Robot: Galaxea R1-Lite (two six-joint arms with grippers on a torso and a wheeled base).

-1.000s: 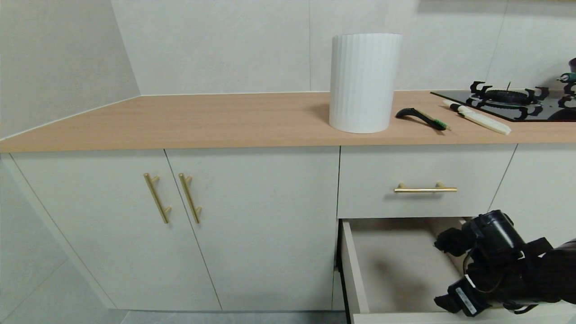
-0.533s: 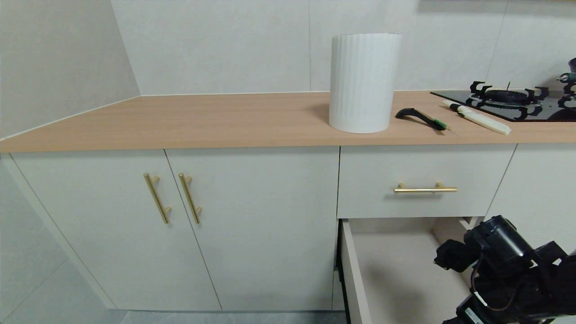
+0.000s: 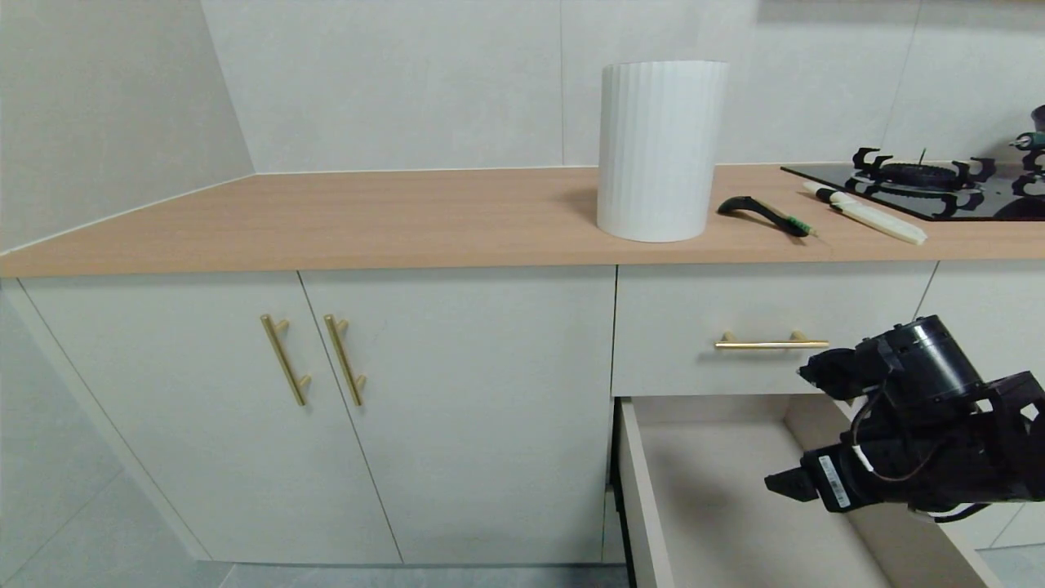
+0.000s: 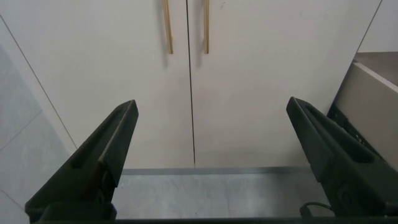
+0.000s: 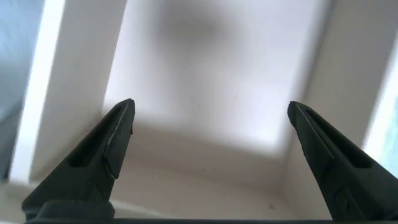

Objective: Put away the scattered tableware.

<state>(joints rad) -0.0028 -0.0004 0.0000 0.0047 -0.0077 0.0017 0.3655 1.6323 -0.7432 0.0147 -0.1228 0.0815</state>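
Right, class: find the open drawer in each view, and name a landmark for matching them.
Head view: open drawer, lower right, under the closed drawer.
Left wrist view: its side wall, next to the cabinet doors.
Right wrist view: its pale inside, between the right gripper's open fingers.
Landmark: the gold-handled cabinet doors, head and left wrist views.

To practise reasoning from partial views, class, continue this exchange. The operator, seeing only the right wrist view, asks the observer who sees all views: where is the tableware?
Observer: A black-handled utensil and a long white utensil lie on the countertop, right of the white ribbed container.
Operator: Is the drawer above mine open too?
Observer: No. The upper drawer is shut. The lower drawer, under the right gripper, is pulled out.
Operator: And the left arm?
Observer: The left gripper is open, facing the cabinet doors.
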